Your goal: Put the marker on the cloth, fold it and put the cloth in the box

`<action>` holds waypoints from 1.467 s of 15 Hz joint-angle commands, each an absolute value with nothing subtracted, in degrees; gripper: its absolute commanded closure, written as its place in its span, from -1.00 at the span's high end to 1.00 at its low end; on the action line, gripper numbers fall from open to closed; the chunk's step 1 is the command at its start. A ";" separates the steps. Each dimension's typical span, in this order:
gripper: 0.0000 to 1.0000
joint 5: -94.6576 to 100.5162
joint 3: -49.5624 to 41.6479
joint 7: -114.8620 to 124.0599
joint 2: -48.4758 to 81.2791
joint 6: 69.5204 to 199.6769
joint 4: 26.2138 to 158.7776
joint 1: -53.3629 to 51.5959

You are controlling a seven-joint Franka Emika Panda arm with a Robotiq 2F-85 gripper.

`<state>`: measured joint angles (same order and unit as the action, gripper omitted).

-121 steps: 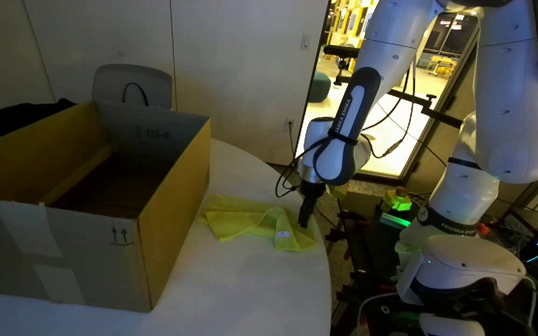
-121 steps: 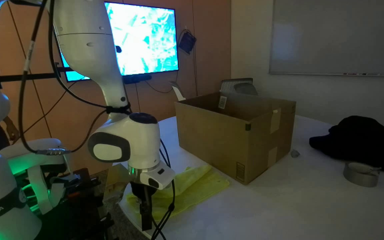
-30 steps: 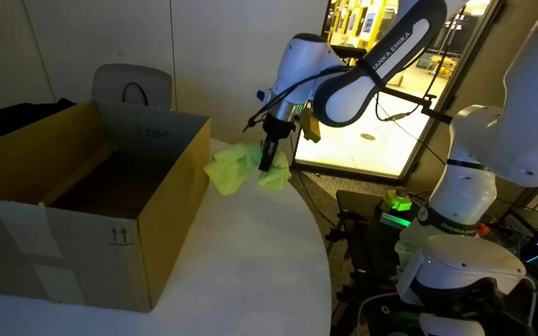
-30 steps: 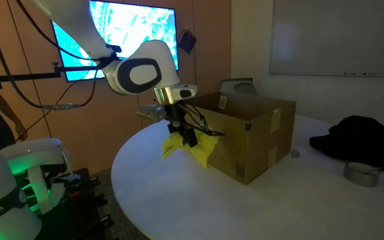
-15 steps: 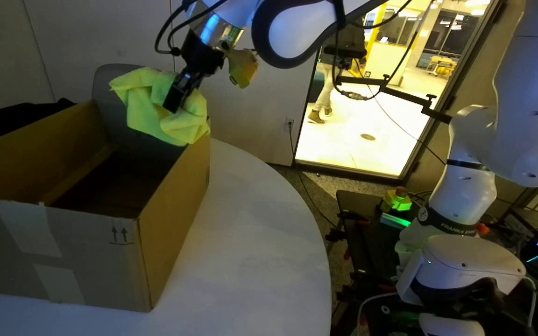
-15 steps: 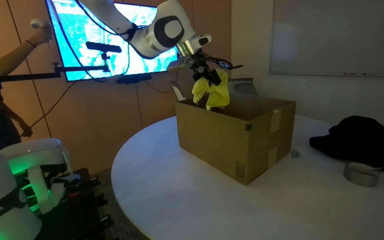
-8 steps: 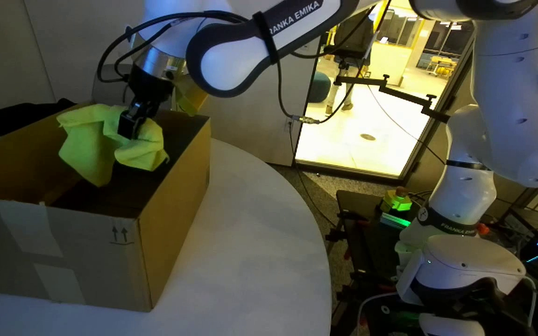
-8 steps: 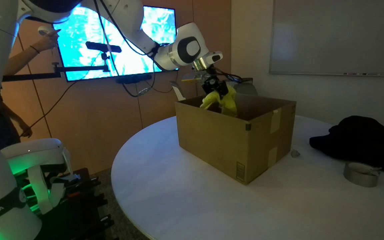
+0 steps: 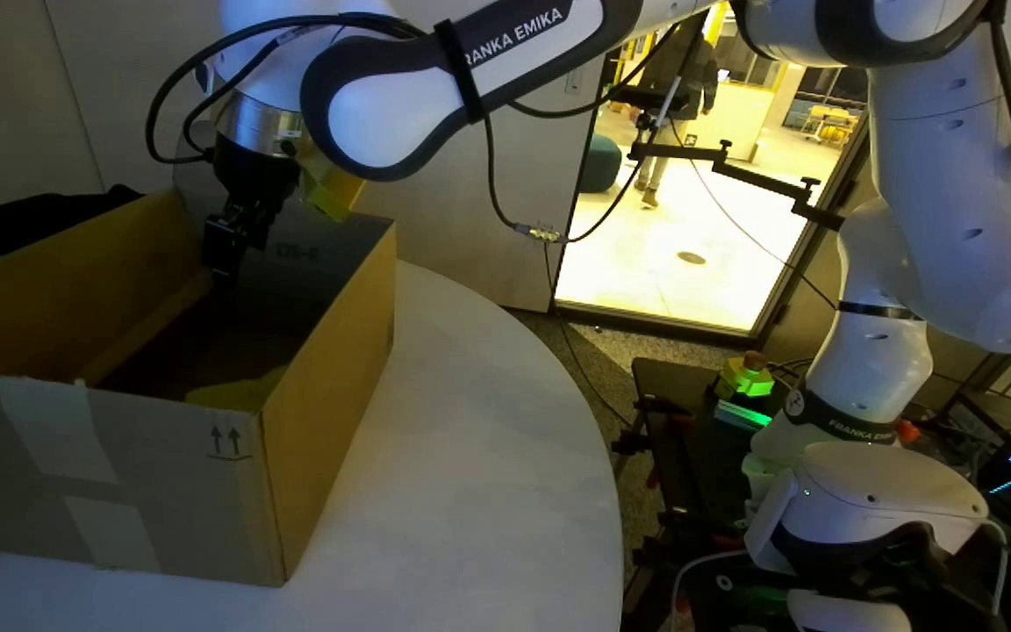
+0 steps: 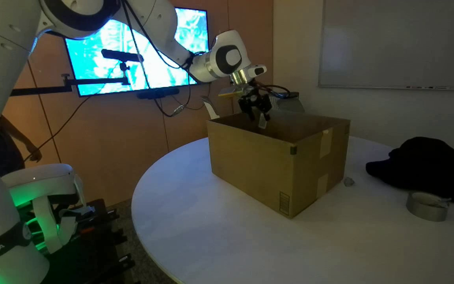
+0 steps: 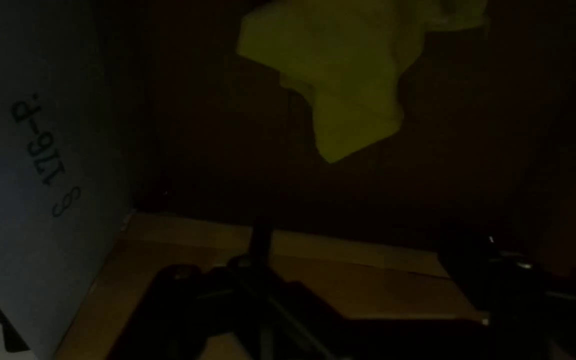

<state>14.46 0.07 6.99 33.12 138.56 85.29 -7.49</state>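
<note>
The yellow cloth point(image 9: 238, 392) lies crumpled inside the cardboard box point(image 9: 330, 412), near its front inner corner in an exterior view. In the wrist view the cloth point(image 11: 348, 75) lies on the dark box floor, away from the fingers. In an exterior view the box wall point(image 10: 250, 157) hides the cloth. My gripper point(image 9: 223, 272) hangs over the box opening, empty. Its fingers stand apart in an exterior view point(image 10: 259, 117) and in the wrist view point(image 11: 355, 235). The marker does not show in any view; whether it is inside the cloth cannot be seen.
The box stands on a round white table point(image 9: 470, 456). A black garment point(image 10: 420, 165), a grey tape roll point(image 10: 427, 206) and a small grey lump point(image 10: 348, 181) lie beside the box. A camera on a bracket point(image 10: 122, 55) stands behind the arm.
The cloth was lifted from the table, carried over the box wall, and let go. It has dropped into the box. My gripper has opened and moved up and far across, from the table to over the box.
</note>
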 commanded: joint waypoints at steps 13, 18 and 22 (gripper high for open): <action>1.00 3.27 1.44 5.52 -7.16 129.38 127.29 -3.95; 1.00 -1.40 2.23 6.30 -22.16 128.93 144.09 -4.55; 1.00 -4.78 2.89 6.07 -34.60 127.43 154.84 -5.14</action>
